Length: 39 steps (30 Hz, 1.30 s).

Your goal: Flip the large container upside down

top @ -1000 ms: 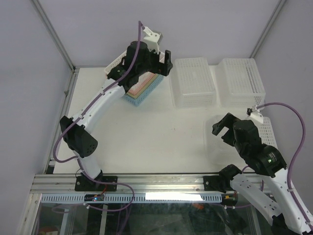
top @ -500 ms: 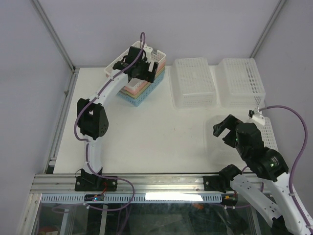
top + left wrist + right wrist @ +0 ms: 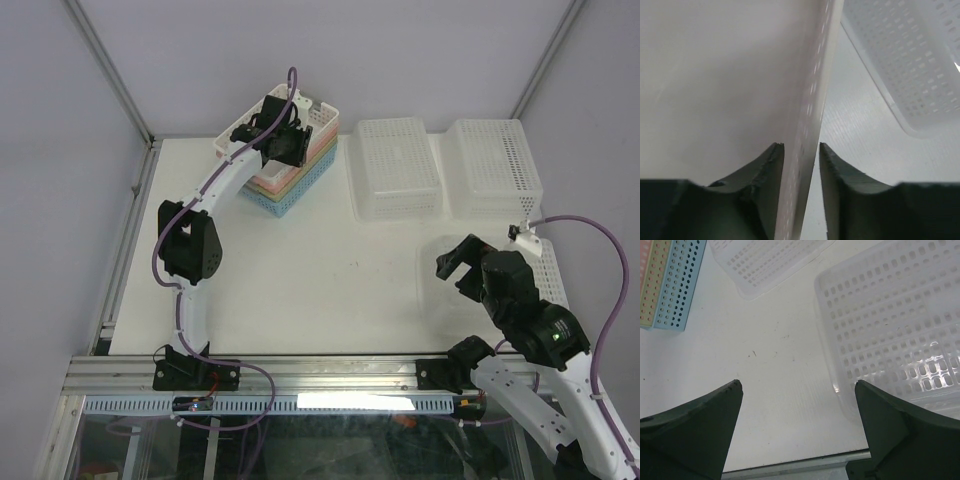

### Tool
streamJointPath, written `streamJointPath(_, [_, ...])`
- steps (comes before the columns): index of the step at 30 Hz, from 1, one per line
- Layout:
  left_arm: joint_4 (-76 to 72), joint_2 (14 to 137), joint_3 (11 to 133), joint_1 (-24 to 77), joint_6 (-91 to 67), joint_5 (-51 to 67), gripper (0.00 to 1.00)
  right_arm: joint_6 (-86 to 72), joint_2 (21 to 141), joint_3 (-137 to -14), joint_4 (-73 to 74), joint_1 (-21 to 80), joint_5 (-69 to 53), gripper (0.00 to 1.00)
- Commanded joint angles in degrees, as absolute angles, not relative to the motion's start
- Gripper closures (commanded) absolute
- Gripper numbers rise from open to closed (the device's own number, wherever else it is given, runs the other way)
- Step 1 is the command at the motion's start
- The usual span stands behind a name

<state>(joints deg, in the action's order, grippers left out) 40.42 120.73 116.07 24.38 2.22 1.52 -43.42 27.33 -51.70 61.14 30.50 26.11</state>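
Wall of white basket (image 3: 812, 85) sits between left end effector's closing fingers; right end effector (image 3: 796, 385) gapes empty.

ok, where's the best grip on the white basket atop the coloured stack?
Take the white basket by its thin upright side wall, coming from above, one finger inside and one outside. The body is far wider than the jaws; the open top leaves that wall free. The left gripper straddles it this way.

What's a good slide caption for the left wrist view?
Left pincer straddles the perforated wall of a white basket; a second white basket lies on the table beyond.
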Motion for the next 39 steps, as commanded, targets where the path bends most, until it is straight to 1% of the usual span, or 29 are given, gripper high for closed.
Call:
streamJointPath(1, [39.0, 117.9, 118.6, 24.5, 2.7, 1.7, 0.71, -43.5, 27.5, -52.7, 59.9, 30.3, 26.8, 0.01])
streamJointPath(2, [39.1, 117.3, 118.5, 24.5, 2.6, 1.1, 0.77, -43.5, 27.4, -52.6, 60.0, 30.3, 26.8, 0.01])
streamJointPath(3, [39.3, 116.6, 118.5, 24.4, 2.5, 0.5, 0.86, -43.5, 27.5, -52.7, 60.0, 30.4, 26.7, 0.01])
streamJointPath(4, [39.2, 115.8, 118.5, 24.4, 2.5, 0.4, 0.9, -43.6, 27.4, -52.6, 60.0, 30.4, 26.7, 0.01])
streamJointPath(6, [39.3, 114.1, 119.2, 24.4, 2.5, 0.0, 0.97, -43.5, 27.7, -52.6, 59.9, 30.4, 26.5, 0.01])
streamJointPath(8, [39.5, 112.5, 120.4, 24.4, 2.9, -1.0, 1.0, -43.5, 28.1, -52.6, 59.8, 30.4, 26.3, 0.01])
streamJointPath(12, [40.3, 109.4, 124.7, 24.4, 3.0, -5.8, 1.0, -43.5, 28.6, -52.4, 59.1, 30.3, 25.9, 0.01])
streamJointPath(15, [40.6, 105.6, 127.2, 24.3, 2.8, -6.8, 1.0, -43.4, 28.5, -51.8, 58.4, 30.4, 25.6, 0.01])
streamJointPath(18, [39.9, 100.8, 128.0, 24.4, -0.3, -2.9, 1.0, -43.3, 28.7, -51.7, 57.9, 30.4, 25.8, 0.01])
streamJointPath(20, [37.8, 97.4, 126.1, 24.5, -4.7, 0.5, 1.0, -43.1, 28.8, -51.2, 56.9, 30.3, 26.1, 0.01])
streamJointPath(22, [34.1, 93.3, 121.4, 24.4, -10.1, 5.9, 1.0, -42.9, 29.2, -51.0, 56.0, 30.3, 26.2, 0.01])
streamJointPath(24, [27.9, 88.4, 112.5, 24.8, -17.8, 12.8, 1.0, -42.4, 29.9, -51.3, 55.6, 30.3, 26.6, 0.01])
streamJointPath(26, [18.2, 83.2, 101.4, 25.7, -27.8, 18.2, 1.0, -41.6, 30.6, -52.1, 56.0, 30.3, 28.5, 0.01])
streamJointPath(29, [3.3, 74.8, 84.3, 28.1, -40.7, 21.7, 1.0, -40.9, 31.0, -55.4, 58.9, 30.3, 33.9, 0.01])
streamJointPath(33, [-6.8, 68.5, 71.6, 34.1, -48.8, 21.7, 1.0, -38.4, 29.6, -60.8, 61.5, 30.3, 40.2, 0.01])
streamJointPath(36, [-16.2, 66.1, 63.3, 39.5, -56.6, 22.5, 1.0, -37.0, 27.7, -63.4, 61.9, 30.4, 44.6, 0.01])
streamJointPath(39, [-35.4, 63.5, 51.5, 43.1, -67.2, 19.5, 1.0, -36.6, 26.0, -64.7, 61.6, 30.3, 47.4, 0.01])
